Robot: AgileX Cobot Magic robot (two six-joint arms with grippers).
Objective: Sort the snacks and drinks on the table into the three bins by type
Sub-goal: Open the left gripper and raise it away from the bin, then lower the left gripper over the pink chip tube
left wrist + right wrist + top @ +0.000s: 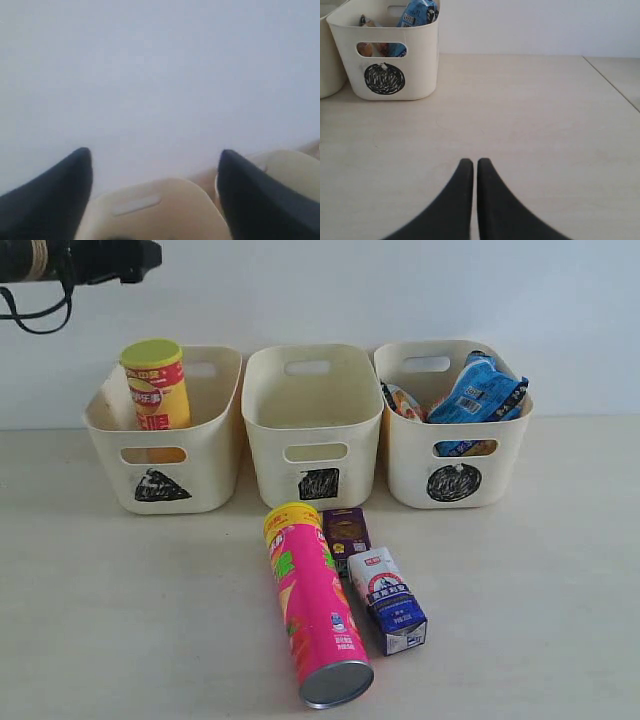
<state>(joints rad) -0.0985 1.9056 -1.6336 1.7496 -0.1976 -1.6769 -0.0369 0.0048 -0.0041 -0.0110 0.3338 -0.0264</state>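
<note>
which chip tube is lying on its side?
The pink tube: it lies flat on the table, silver end toward the exterior camera. The yellow tube stands upright in the triangle bin.

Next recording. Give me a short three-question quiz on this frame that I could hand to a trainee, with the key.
1. True or false: the yellow Lay's chip tube stands upright inside the cream plastic bin marked with a triangle.
2. Which bin holds the blue crinkly packet? A triangle; B square; C circle.
3. How many items lie on the pale beige table, outside the bins?
Key: 1 true. 2 C, the circle-marked bin. 3 three: the pink chip tube, the dark purple carton, the blue-and-white carton.
</note>
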